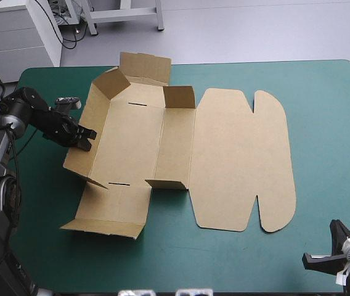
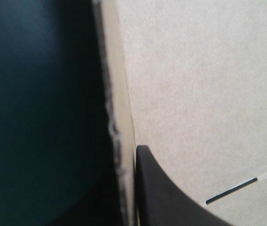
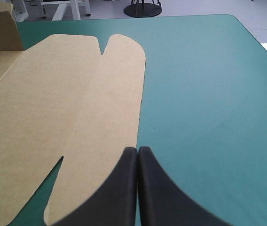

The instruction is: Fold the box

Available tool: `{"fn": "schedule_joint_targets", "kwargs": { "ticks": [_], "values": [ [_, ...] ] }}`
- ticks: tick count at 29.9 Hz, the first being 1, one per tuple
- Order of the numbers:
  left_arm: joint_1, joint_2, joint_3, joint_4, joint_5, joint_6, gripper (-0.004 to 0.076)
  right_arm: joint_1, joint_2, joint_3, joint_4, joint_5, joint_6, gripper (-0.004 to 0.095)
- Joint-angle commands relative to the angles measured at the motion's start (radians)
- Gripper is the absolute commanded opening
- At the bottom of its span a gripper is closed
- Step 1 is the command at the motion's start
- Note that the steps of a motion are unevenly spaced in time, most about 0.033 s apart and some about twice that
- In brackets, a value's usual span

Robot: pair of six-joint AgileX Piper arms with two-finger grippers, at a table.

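Note:
The brown box (image 1: 181,148) lies on the teal-green cover with its broad lid (image 1: 243,160) flat toward the right. Its left wall (image 1: 82,132) is tilted up, and short flaps stand at the far and near corners. My left gripper (image 1: 84,137) pinches the top edge of that left wall. In the left wrist view the wall's edge (image 2: 124,117) runs between the fingers (image 2: 171,197), which are all but shut on it. My right gripper (image 1: 338,237) hovers near the table's front right corner, apart from the box. Its fingers (image 3: 137,151) meet in a point, with the lid's rounded edge (image 3: 119,70) ahead.
A slotted side panel (image 1: 110,209) lies flat toward the table's front edge, and another panel (image 1: 145,66) stands tilted at the far side. Bare teal-green cover (image 1: 329,142) stretches to the right of the lid.

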Motion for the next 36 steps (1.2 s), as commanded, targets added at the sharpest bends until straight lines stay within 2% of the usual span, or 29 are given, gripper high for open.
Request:
{"fn": "schedule_joint_targets", "kwargs": {
  "ticks": [1, 7, 11, 14, 22, 28, 36],
  "values": [
    [-0.038, -0.07, -0.088, 0.017, 0.065, 0.084, -0.0008, -0.006, 0.014, -0.028, 0.001, -0.074, -0.002, -0.0014],
    [-0.203, -0.07, -0.182, 0.308, 0.063, 0.199, -0.0008, -0.006, 0.023, -0.028, 0.001, -0.072, -0.002, -0.0014],
    [-0.356, -0.07, -0.254, 0.607, 0.061, 0.215, -0.0008, -0.006, 0.049, -0.028, 0.017, -0.072, -0.01, -0.0014],
    [-0.437, -0.07, -0.321, 0.741, 0.061, 0.225, -0.0008, -0.006, 0.064, -0.028, 0.018, -0.072, -0.01, -0.0014],
    [-0.574, -0.07, -0.435, 0.832, 0.045, 0.379, -0.0008, -0.006, 0.09, -0.028, 0.018, -0.072, -0.01, -0.0014],
    [-0.68, -0.072, -0.432, 0.875, -0.02, 0.307, -0.0008, -0.006, 0.09, -0.028, 0.018, -0.072, -0.01, -0.0014],
    [-0.842, -0.072, -0.432, 0.967, -0.043, 0.26, -0.0008, -0.006, 0.09, -0.028, 0.018, -0.072, -0.01, -0.0014]
  ]
}}
